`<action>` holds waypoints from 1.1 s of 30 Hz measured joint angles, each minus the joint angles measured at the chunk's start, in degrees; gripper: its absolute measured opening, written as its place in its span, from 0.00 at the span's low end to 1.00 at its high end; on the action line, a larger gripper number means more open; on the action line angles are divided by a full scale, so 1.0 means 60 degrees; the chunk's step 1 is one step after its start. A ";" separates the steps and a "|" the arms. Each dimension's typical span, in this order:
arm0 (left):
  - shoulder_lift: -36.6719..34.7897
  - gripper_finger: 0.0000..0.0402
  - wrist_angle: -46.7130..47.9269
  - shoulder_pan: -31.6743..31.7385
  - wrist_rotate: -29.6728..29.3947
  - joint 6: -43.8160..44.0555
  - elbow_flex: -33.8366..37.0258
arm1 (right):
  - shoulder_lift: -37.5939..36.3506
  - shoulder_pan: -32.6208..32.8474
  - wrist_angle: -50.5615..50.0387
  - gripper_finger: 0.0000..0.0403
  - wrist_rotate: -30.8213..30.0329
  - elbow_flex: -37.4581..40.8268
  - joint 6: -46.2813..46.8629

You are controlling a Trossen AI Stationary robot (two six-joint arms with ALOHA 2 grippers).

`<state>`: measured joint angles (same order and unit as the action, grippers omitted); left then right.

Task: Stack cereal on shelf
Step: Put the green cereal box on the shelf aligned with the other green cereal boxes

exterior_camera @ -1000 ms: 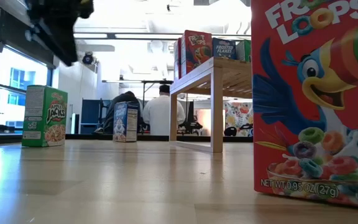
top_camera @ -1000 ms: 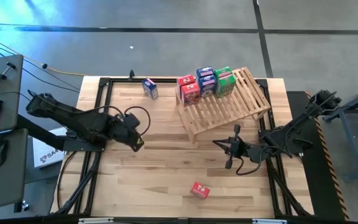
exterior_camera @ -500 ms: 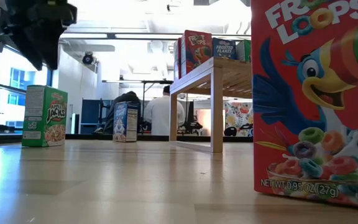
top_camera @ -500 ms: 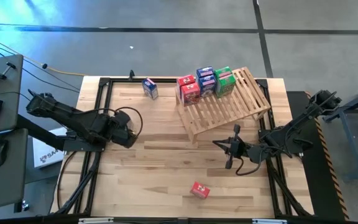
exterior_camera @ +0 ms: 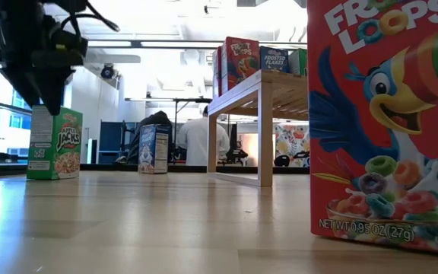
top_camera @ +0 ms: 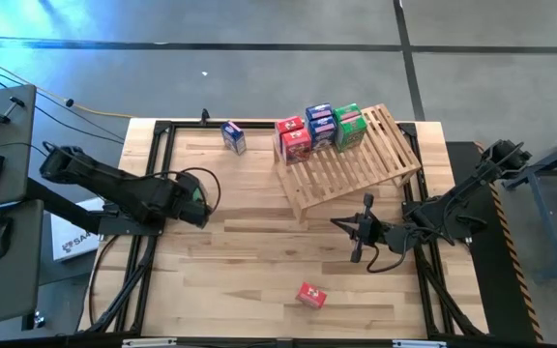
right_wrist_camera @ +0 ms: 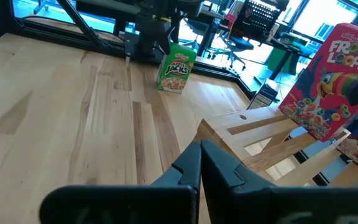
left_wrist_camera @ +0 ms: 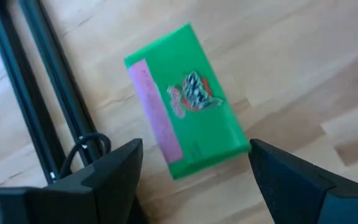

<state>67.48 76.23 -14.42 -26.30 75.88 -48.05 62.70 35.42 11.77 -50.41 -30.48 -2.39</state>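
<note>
A green cereal box (left_wrist_camera: 185, 99) stands upright on the table near its left edge, also seen in the low view (exterior_camera: 55, 142). My left gripper (left_wrist_camera: 194, 155) hangs open just above it, pointing steeply down, one finger on each side of the box top, apart from it. The wooden slatted shelf (top_camera: 356, 164) at the far right carries red (top_camera: 295, 138), blue (top_camera: 320, 121) and green (top_camera: 349, 126) boxes at its upper end. My right gripper (top_camera: 356, 234) waits shut above the table in front of the shelf, holding nothing.
A blue box (top_camera: 233, 136) stands on the table at the far edge, left of the shelf. A red box (top_camera: 310, 295) stands near the front edge, close before the low camera (exterior_camera: 386, 114). Black frame rails (top_camera: 153, 174) border the table. People sit in the room behind.
My left gripper has come down and moved toward the table's left edge, tipping from a shallow slant to point steeply down over the green box. The boxes and my right arm have stayed put.
</note>
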 joint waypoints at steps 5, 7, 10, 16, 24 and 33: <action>0.0000 0.71 -0.0628 0.0108 -0.0465 -0.0275 0.0252 | 0.0000 0.0000 0.0001 0.00 0.0002 0.0000 0.0000; -0.0002 0.71 -0.0811 0.0160 -0.0479 -0.0464 0.0349 | 0.0000 0.0000 0.0000 0.00 0.0004 0.0000 0.0002; 0.0000 0.70 -0.1113 0.0216 -0.0448 -0.0752 0.0588 | 0.0000 0.0000 0.0000 0.00 0.0004 0.0000 0.0004; -0.0004 0.61 -0.1319 0.0112 -0.0464 -0.1402 0.0680 | 0.0000 0.0000 0.0000 0.00 0.0004 0.0000 0.0004; 0.0000 0.48 -0.1341 -0.0358 -0.0439 -0.2181 0.0582 | 0.0000 -0.0001 -0.0004 0.00 0.0044 -0.0004 0.0027; 0.0000 0.45 -0.3775 -0.1518 0.0143 -0.4941 -0.0438 | 0.0010 0.0000 0.0018 0.00 0.0795 -0.0007 0.0555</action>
<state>67.48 53.58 -23.53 -25.45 46.23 -50.68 62.76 35.42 11.88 -45.65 -30.52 0.94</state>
